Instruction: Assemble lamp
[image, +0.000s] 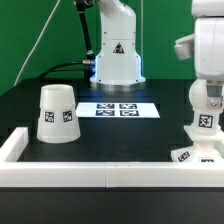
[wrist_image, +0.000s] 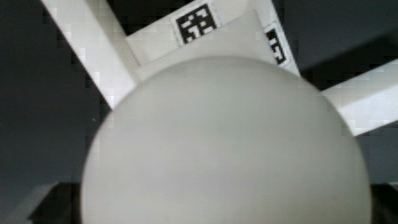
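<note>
The bulb (image: 203, 110) rests upright on the base (image: 194, 155) at the exterior view's right; gripper (image: 205, 85) jaws are open around it. Bulb seated as far as I can tell. Shade (image: 57, 113) sits alone on the counter (image: 120, 135), still to fit.

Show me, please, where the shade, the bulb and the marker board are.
shade (image: 56, 112): exterior view, its side wall.
bulb (wrist_image: 222, 150): wrist view, its round head.
marker board (image: 118, 109): exterior view, its middle.
</note>
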